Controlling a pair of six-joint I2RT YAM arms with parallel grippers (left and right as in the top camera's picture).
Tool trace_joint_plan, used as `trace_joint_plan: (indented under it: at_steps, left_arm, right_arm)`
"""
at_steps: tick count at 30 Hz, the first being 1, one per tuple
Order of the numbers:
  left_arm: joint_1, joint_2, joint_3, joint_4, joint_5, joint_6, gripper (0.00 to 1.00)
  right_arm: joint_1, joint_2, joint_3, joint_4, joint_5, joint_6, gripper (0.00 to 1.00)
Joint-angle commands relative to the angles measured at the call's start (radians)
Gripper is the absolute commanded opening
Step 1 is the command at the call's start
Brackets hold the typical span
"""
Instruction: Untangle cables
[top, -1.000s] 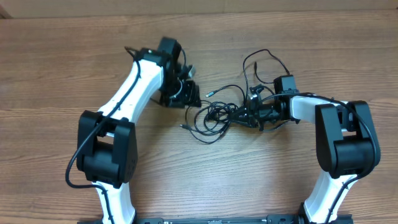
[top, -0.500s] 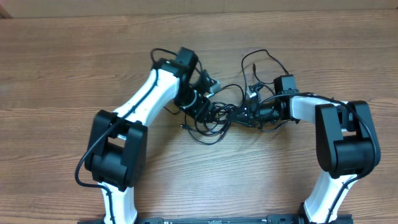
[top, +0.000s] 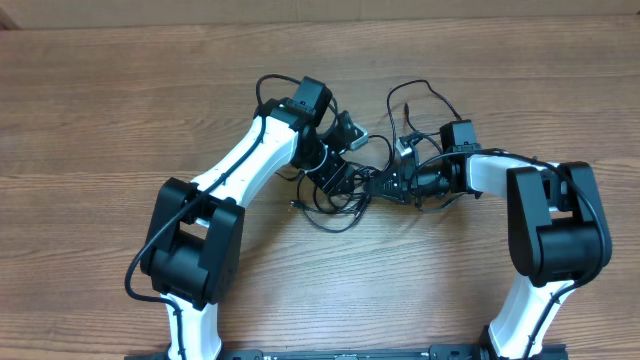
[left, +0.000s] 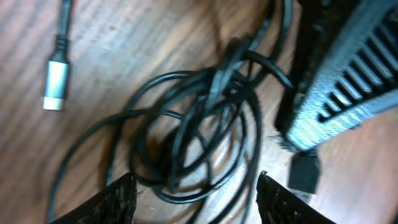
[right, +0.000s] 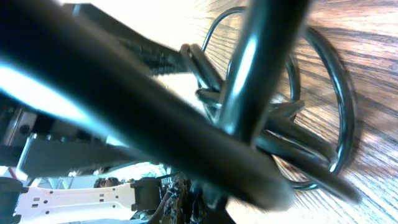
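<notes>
Cables (top: 340, 200) are lying in a tangled knot near the middle of the wooden table (top: 100, 100), between the two grippers. One loose loop (top: 428, 86) is arcing out of the knot toward 12 o'clock.

The left arm (top: 250, 160) is reaching in from 7 o'clock. The left gripper (top: 345, 172) is sitting over the 10 o'clock edge of the knot. In the left wrist view its fingertips (left: 121, 199) are standing spread apart. The coiled strands are lying on the wood just beyond the gap, and nothing is pinched between the tips.

A silver plug (left: 53, 84) is lying apart from the coil at 10 o'clock of that view, on bare wood. A small black plug (left: 305, 173) is lying at 4 o'clock, just beside the coil. A ribbed grey piece (left: 348, 87) is coming in at 2 o'clock, right against the strands.

The right arm (top: 490, 172) is coming in from 3 o'clock, lying low. The right gripper (top: 388, 186) is pressed together on the 3 o'clock side of the knot, pinching the cables. The right wrist view is blurry. A thick strand (right: 267, 56) is crossing right at the lens, with more loops behind it on the wood.
</notes>
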Motion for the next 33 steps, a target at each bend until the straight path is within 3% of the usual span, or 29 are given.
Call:
trace_joint_plan:
  at_steps: [1, 10, 12, 15, 16, 19, 22, 27, 30, 33]
  left_arm:
    - [0.002, 0.016, -0.007, 0.014, -0.053, 0.008, 0.63]
    - [0.003, 0.084, -0.008, 0.032, -0.051, -0.008, 0.62]
    - [0.005, 0.084, -0.007, 0.032, -0.049, -0.007, 0.52]
    - [0.005, 0.084, -0.007, 0.031, -0.045, -0.007, 0.14]
    - [0.005, 0.083, -0.006, 0.030, -0.045, -0.007, 0.08]
    - [0.011, 0.079, 0.005, -0.010, -0.013, -0.006, 0.05]
    - [0.023, 0.077, 0.033, -0.097, 0.113, 0.043, 0.05]
    - [0.061, 0.077, 0.076, -0.198, 0.256, 0.083, 0.04]
    - [0.094, 0.077, 0.079, -0.225, 0.334, 0.083, 0.05]
    - [0.121, 0.077, 0.079, -0.237, 0.414, 0.084, 0.04]
  right_arm:
    - [0.003, -0.002, -0.005, 0.011, -0.025, -0.023, 0.04]
    - [0.003, -0.002, -0.005, 0.016, -0.024, -0.024, 0.04]
    - [0.003, -0.003, -0.005, 0.018, -0.024, -0.023, 0.04]
    - [0.003, -0.003, -0.005, 0.018, -0.025, -0.024, 0.04]
    - [0.003, -0.002, -0.005, 0.018, -0.025, -0.024, 0.04]
    - [0.003, -0.003, -0.004, 0.019, -0.025, -0.023, 0.04]
    - [-0.013, -0.003, 0.003, 0.011, -0.025, 0.007, 0.05]
    - [-0.053, -0.003, 0.011, 0.010, -0.026, 0.095, 0.17]
    - [-0.058, -0.003, 0.011, 0.011, -0.026, 0.130, 0.32]
    - [-0.041, -0.003, 0.022, 0.015, -0.087, 0.140, 0.34]
